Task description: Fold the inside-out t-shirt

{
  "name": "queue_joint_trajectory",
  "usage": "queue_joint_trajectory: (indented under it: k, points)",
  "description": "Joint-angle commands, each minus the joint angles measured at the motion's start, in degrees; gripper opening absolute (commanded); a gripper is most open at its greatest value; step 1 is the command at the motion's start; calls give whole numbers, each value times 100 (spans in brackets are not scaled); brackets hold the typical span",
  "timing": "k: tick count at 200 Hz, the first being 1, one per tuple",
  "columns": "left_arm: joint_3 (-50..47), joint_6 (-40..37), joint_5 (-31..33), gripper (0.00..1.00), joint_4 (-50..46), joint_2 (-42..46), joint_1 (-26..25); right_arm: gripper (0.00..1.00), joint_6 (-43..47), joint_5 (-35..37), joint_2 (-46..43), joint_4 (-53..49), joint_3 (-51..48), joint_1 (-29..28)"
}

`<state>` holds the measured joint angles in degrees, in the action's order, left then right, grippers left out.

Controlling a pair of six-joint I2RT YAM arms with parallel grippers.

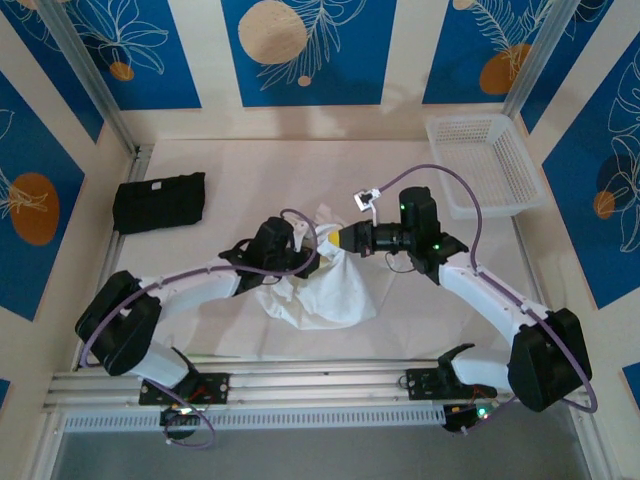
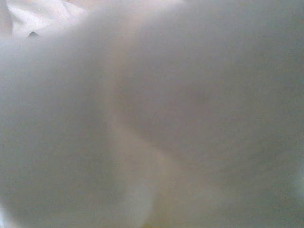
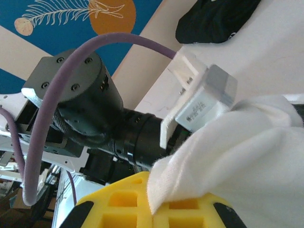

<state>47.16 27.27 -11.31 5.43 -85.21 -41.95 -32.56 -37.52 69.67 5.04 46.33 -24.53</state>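
The inside-out t-shirt lies bunched in a white heap at the middle of the table, its top pulled up into a peak. My right gripper comes in from the right and is shut on that peak. In the right wrist view a fold of the t-shirt is pinched between the yellow fingers of the right gripper. My left gripper reaches in from the left, shut, its fingers buried in the same raised cloth. White t-shirt cloth presses against the left wrist camera and hides its fingers.
A folded black garment lies at the far left of the table, and also shows in the right wrist view. A white mesh basket stands at the back right. The two wrists are close together over the heap.
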Motion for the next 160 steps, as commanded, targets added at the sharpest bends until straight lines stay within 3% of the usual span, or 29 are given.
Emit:
queue_joint_trajectory:
  k: [1,30,68,89,114,145,160]
  points:
    - [-213,43,-1014,0,1167,428,253,0,56,63,-331,-372,-63,250]
    - [-947,221,-2299,0,2442,1414,589,0,-70,140,-378,-636,-40,581]
    - [-1325,453,-3058,0,3014,2251,863,0,-13,-171,-216,-536,-5,616]
    - [-1383,590,-3306,0,3260,2428,970,3,24,-212,-92,-606,48,611]
    - [-1420,630,-3463,0,3413,2451,1048,13,209,-19,-108,-929,103,612]
    - [-1480,588,-3531,0,3469,2404,1097,23,1012,1144,-437,-2039,338,399]
    - [-1481,545,-3545,0,3445,2395,1121,27,1129,1297,-595,-2137,262,348]
